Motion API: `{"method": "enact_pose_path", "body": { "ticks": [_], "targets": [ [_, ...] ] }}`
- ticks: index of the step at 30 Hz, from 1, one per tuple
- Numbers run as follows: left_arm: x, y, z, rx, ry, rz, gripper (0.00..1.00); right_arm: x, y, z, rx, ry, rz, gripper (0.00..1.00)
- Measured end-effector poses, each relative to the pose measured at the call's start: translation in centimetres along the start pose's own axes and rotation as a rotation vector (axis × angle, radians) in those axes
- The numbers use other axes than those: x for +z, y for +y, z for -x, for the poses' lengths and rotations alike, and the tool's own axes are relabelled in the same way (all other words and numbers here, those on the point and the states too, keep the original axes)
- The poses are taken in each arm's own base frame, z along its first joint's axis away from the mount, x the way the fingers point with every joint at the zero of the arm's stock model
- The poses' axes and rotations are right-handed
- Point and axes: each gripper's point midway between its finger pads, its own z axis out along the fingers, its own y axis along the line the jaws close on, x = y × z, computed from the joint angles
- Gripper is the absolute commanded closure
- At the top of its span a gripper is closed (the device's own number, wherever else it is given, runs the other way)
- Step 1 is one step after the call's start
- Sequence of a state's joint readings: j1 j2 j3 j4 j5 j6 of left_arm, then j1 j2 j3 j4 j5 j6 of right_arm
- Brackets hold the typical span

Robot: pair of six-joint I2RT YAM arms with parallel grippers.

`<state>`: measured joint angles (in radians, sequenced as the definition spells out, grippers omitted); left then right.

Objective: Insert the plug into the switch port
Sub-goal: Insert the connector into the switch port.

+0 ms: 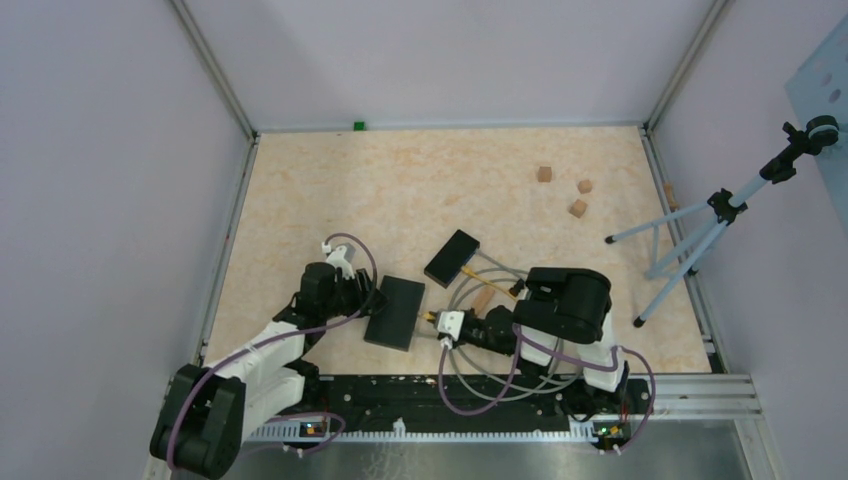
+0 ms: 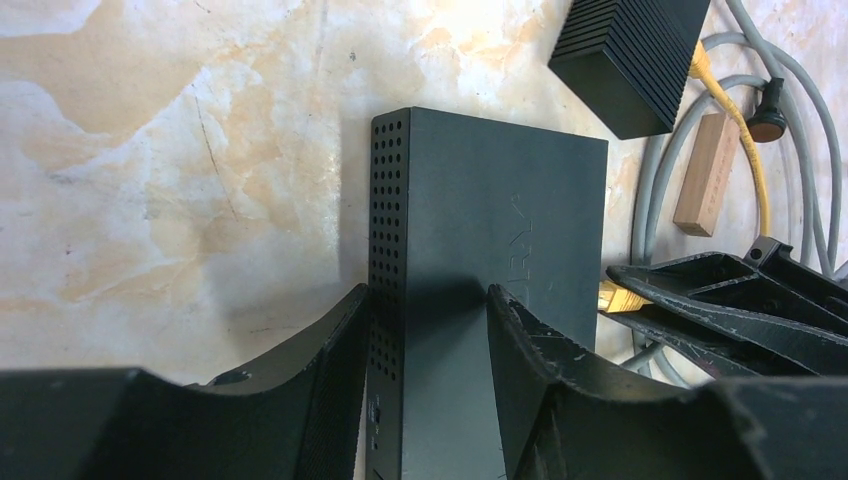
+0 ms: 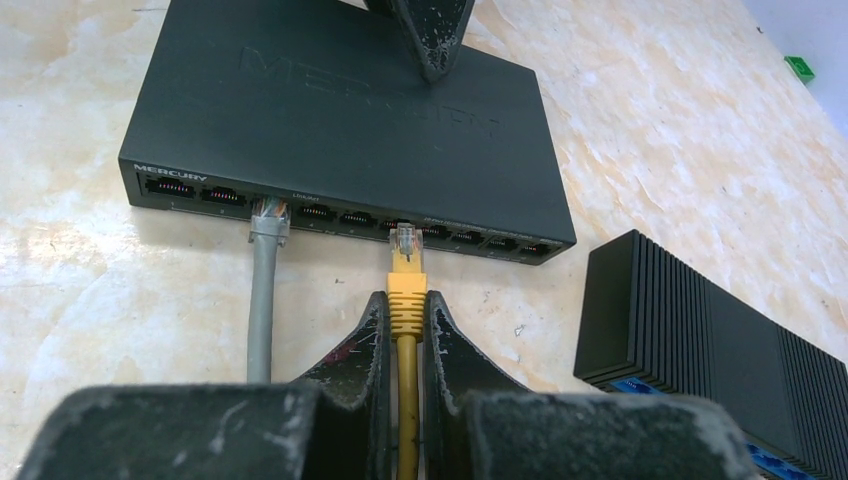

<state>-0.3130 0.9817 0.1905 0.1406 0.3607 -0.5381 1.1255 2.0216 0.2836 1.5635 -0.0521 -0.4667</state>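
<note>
1. The switch (image 1: 395, 312) lies flat near the near edge of the bench (image 1: 400, 180), a little left of centre.
2. The left claw (image 2: 425, 300) is clamped on the switch's perforated side.
3. The right claw (image 3: 405, 305) is pinched tight on the yellow plug (image 3: 405, 245), whose tip sits at the mouth of a mid-row port.
4. A gray cable (image 3: 262, 290) is plugged into another port in that row.

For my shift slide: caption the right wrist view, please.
Right gripper pinches the yellow plug, its tip at a switch port, beside an already seated grey cable.
</note>
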Motion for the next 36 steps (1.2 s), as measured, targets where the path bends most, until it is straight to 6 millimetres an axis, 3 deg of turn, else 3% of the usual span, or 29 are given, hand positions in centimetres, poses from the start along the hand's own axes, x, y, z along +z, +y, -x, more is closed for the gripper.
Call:
{"method": "enact_pose_path", "body": {
  "ticks": [6,19,30,36],
  "targets": [
    [0.1,0.2,0.4,0.014,-0.015,0.006,0.49,0.6,-0.4,0.3,0.015,0.021,-0.002,1.00],
    [0.1,3.0,3.2,0.041,-0.143,0.149,0.49,5.1,-1.7,0.4,0.075,0.278,0.117,1.00],
    [0.1,3.2,3.5,0.042,-0.155,0.160,0.49,5.2,-1.8,0.3,0.071,0.515,0.252,1.00],
    [0.1,3.2,3.5,0.041,-0.156,0.159,0.46,5.0,-1.8,0.3,0.086,0.553,0.310,1.00]
  ]
}}
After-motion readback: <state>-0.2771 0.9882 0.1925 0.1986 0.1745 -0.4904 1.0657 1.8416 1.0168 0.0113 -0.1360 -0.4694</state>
